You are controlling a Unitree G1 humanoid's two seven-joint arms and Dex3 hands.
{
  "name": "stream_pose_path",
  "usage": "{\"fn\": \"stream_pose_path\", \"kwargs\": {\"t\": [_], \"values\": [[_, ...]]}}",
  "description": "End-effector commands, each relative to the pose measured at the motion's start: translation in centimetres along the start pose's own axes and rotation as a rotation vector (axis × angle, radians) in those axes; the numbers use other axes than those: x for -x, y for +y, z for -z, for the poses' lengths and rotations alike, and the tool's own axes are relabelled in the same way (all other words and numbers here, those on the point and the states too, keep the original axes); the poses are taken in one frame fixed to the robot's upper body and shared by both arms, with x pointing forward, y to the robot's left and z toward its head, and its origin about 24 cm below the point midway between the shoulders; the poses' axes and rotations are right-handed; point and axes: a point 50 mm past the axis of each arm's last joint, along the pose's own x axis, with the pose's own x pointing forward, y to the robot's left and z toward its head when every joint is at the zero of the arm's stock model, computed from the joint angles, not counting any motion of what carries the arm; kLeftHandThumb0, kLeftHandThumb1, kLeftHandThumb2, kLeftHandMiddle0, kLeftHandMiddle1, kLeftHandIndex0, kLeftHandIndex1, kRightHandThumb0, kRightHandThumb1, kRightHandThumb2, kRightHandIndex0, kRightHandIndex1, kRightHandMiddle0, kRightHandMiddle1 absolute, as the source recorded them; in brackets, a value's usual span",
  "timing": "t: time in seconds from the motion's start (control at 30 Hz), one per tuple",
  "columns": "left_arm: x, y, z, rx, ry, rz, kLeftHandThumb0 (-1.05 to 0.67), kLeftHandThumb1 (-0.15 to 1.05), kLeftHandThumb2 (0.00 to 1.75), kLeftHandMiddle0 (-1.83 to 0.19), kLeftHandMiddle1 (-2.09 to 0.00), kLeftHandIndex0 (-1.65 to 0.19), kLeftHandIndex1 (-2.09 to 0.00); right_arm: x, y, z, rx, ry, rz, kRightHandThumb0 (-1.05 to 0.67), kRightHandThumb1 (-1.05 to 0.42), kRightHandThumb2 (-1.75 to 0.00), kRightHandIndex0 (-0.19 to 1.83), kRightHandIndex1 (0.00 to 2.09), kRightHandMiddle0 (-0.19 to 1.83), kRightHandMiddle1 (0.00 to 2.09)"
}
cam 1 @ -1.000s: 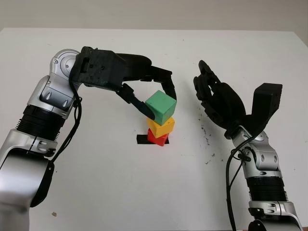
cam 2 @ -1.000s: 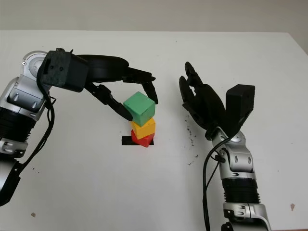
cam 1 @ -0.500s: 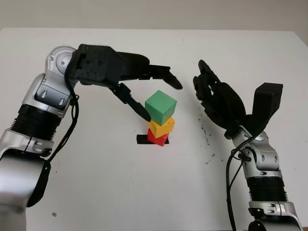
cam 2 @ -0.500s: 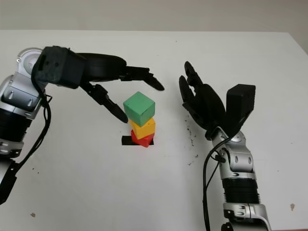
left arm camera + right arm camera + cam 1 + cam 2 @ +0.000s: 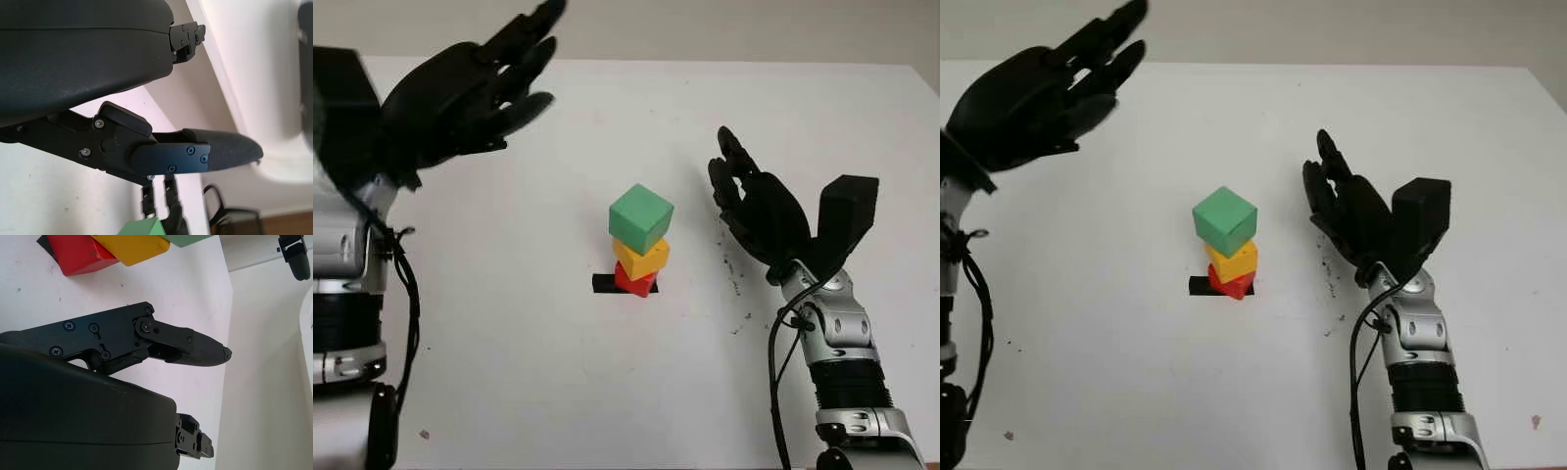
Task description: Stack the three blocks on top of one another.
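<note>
Three blocks stand stacked at the middle of the white table: a red block at the bottom, a yellow block on it, and a green block on top, turned a little askew. My left hand is raised high at the far left, well clear of the stack, open and holding nothing. My right hand hovers open to the right of the stack, palm toward it, not touching. The right wrist view catches the red block and yellow block.
A strip of black tape lies on the table beside the red block. Small dark specks dot the surface near the right hand. The table's far edge runs along the top.
My left hand has let go of the green block and swung up and away to the far left. The green block stays on the stack. The right hand has barely moved.
</note>
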Motion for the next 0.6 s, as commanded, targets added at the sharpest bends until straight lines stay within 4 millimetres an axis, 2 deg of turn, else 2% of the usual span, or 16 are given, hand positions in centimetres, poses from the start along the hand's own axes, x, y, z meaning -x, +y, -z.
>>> {"fn": "stream_pose_path", "kwargs": {"t": [0.0,0.37,0.57], "values": [[0.8,-0.1,0.5,0.023,-0.029,-0.051,-0.84,1.05,0.59,0.19,0.00,0.19,0.00,-0.3,0.1,-0.4,0.021,-0.034,0.000,-0.67,-1.05,-0.64,-0.19,0.00,-0.19,0.00],[4.2,-2.1,6.3,0.085,0.068,-0.220,-0.85,1.05,0.60,0.19,0.00,0.19,0.00,-0.9,1.0,-0.3,0.016,-0.088,0.052,-0.76,-1.05,-0.67,-0.19,0.00,-0.19,0.00],[5.3,-3.2,8.2,0.123,0.074,-0.258,-0.84,1.05,0.65,0.19,0.00,0.19,0.00,-0.9,1.5,0.1,-0.011,-0.124,0.073,-0.75,-1.05,-0.73,-0.19,0.00,-0.19,0.00]]}}
